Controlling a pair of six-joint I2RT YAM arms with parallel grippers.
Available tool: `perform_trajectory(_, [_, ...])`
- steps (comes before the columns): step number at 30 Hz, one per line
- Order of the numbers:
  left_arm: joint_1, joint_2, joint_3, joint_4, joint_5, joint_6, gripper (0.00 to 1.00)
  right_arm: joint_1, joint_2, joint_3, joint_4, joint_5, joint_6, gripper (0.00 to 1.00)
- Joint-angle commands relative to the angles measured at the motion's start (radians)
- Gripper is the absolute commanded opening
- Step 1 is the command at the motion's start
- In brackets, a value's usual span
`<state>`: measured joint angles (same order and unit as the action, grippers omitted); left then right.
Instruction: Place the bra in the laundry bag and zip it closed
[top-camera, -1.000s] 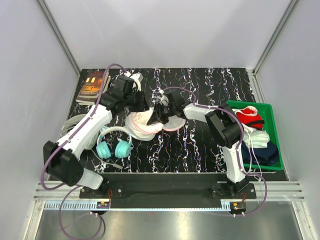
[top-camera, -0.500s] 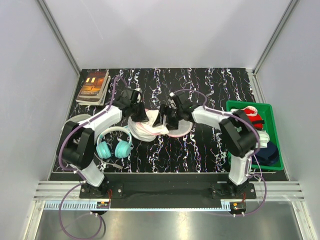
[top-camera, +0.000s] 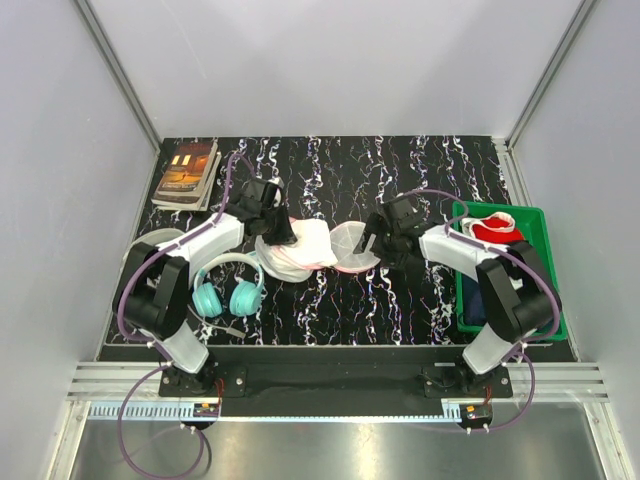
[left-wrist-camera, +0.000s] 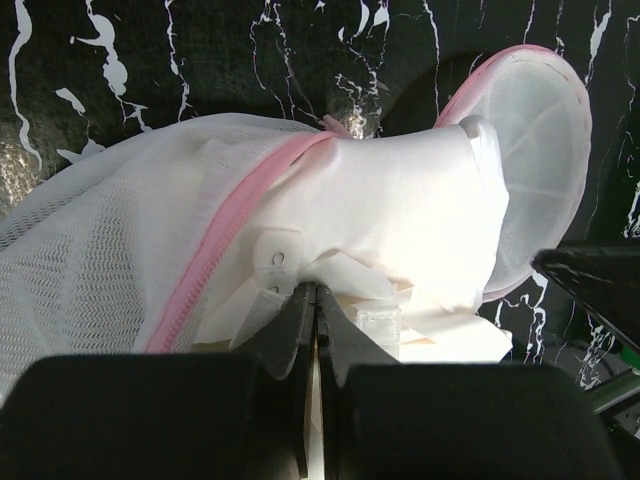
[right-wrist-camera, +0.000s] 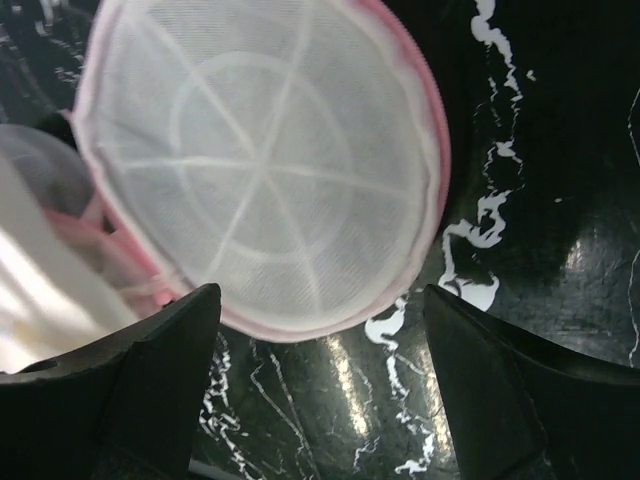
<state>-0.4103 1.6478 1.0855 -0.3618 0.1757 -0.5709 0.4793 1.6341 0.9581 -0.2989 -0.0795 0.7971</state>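
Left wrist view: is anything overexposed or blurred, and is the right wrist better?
Left wrist: the white garment is blown out at its centre; the left gripper is blurred. Right wrist: the laundry bag is sharp, the right gripper soft, glare on the table.

Open laundry bag (left-wrist-camera: 120, 250), hand (left-wrist-camera: 312, 305) (closed)

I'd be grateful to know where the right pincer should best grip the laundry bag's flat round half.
Probably the pink rim of the laundry bag's round half on its free right side, approached low from the right, where the open right pincer faces it. The half lies flat on the table, so only its thin edge offers a pinch; its left side joins the other half.
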Motion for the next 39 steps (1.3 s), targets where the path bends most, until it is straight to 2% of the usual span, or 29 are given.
perform_trajectory(1, [0.005, -0.06, -0.016, 0.018, -0.009, 0.029, 0.05, -0.007, 0.058, 0.011, 0.05, 0.102, -0.039, 0.86])
perform_trajectory(7, [0.004, -0.071, -0.019, 0.015, 0.004, 0.054, 0.04, -0.01, 0.118, -0.012, 0.122, 0.107, -0.006, 0.78])
perform_trajectory(11, [-0.001, -0.062, -0.021, 0.014, 0.008, 0.055, 0.04, -0.019, 0.148, -0.021, 0.224, 0.147, -0.032, 0.68])
perform_trajectory(15, [-0.004, -0.059, -0.03, 0.015, 0.01, 0.055, 0.04, -0.021, 0.066, -0.027, 0.199, 0.205, -0.056, 0.28])
perform_trajectory(18, [-0.007, -0.046, -0.029, 0.024, -0.002, 0.06, 0.03, -0.018, -0.064, -0.038, 0.051, 0.268, -0.064, 0.04])
perform_trajectory(19, [-0.007, -0.037, -0.029, 0.029, -0.004, 0.062, 0.03, -0.01, -0.1, -0.056, 0.014, 0.303, -0.064, 0.0])
perform_trajectory(23, [-0.013, -0.023, -0.038, 0.058, -0.004, 0.049, 0.02, 0.025, -0.351, -0.117, -0.117, 0.359, -0.056, 0.0])
perform_trajectory(26, [-0.021, -0.006, -0.035, 0.069, -0.007, 0.04, 0.02, 0.079, -0.478, -0.104, -0.23, 0.362, -0.055, 0.0])
perform_trajectory(29, [-0.044, 0.012, -0.013, 0.075, -0.024, 0.034, 0.02, 0.099, -0.542, -0.082, -0.34, 0.336, -0.044, 0.0])
perform_trajectory(33, [-0.081, 0.035, 0.04, 0.07, -0.033, 0.039, 0.02, 0.113, -0.594, -0.079, -0.356, 0.31, -0.055, 0.0])
perform_trajectory(36, [-0.113, -0.006, 0.062, 0.044, -0.047, 0.042, 0.1, 0.113, -0.603, -0.067, -0.345, 0.316, -0.094, 0.0])
perform_trajectory(37, [-0.119, -0.023, 0.066, 0.037, -0.042, 0.046, 0.15, 0.113, -0.603, -0.062, -0.341, 0.307, -0.105, 0.0])
perform_trajectory(38, [-0.131, -0.042, 0.071, 0.02, -0.038, 0.049, 0.27, 0.113, -0.603, -0.062, -0.326, 0.299, -0.123, 0.0])
perform_trajectory(39, [-0.136, -0.08, 0.085, 0.008, -0.036, 0.049, 0.33, 0.113, -0.603, -0.061, -0.321, 0.293, -0.131, 0.0])
